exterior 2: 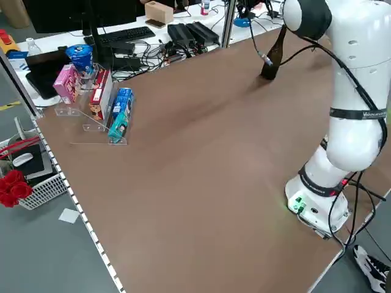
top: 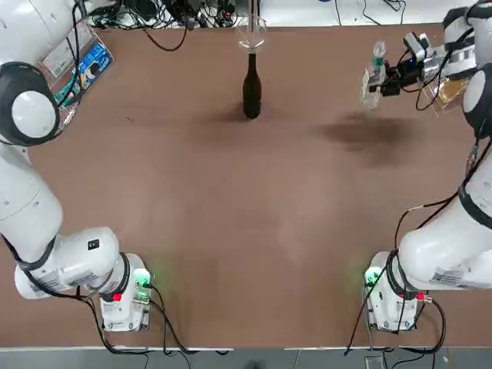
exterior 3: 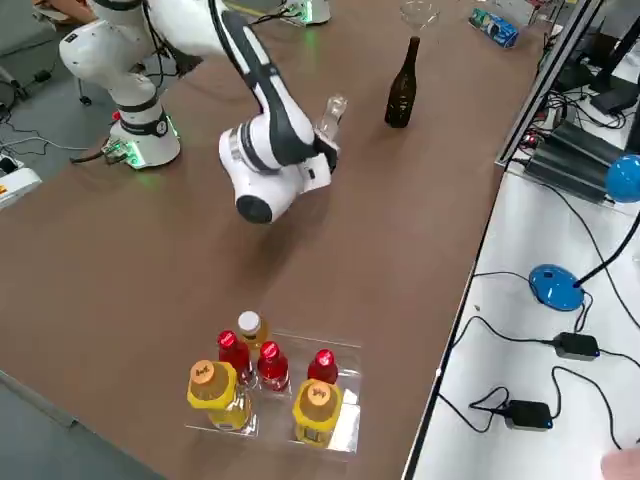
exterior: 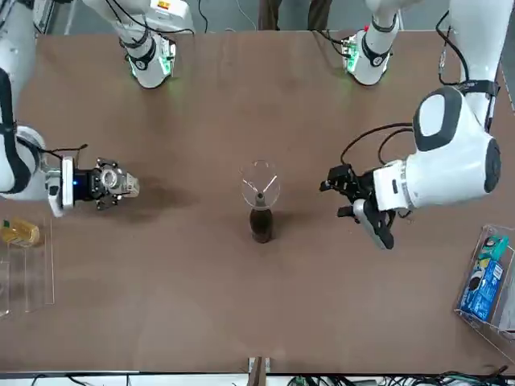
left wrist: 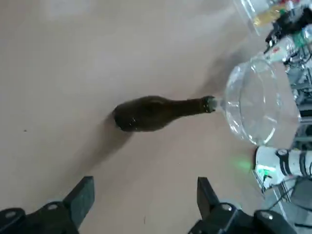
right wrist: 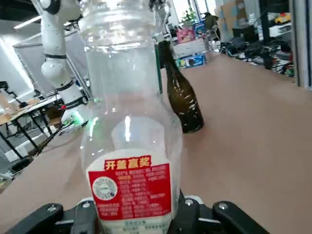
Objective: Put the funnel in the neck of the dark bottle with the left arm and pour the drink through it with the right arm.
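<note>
The dark bottle (top: 251, 91) stands upright at the far middle of the table. The clear funnel (top: 251, 34) sits in its neck, also seen in the left wrist view as the funnel (left wrist: 261, 109) on the dark bottle (left wrist: 156, 113). My left gripper (exterior: 342, 193) hangs open and empty, raised and drawn back to the left of the bottle. My right gripper (top: 390, 77) is shut on the drink (top: 374, 74), a small clear bottle with a red-and-white label (right wrist: 130, 146). It holds the drink above the table, well to the right of the dark bottle.
A clear tray (exterior 3: 345, 425) with yellow and red bottles sits at the table's right edge. A clear stand with blue packets (top: 91, 63) is at the far left. Cables and power strips (top: 169, 14) run along the far edge.
</note>
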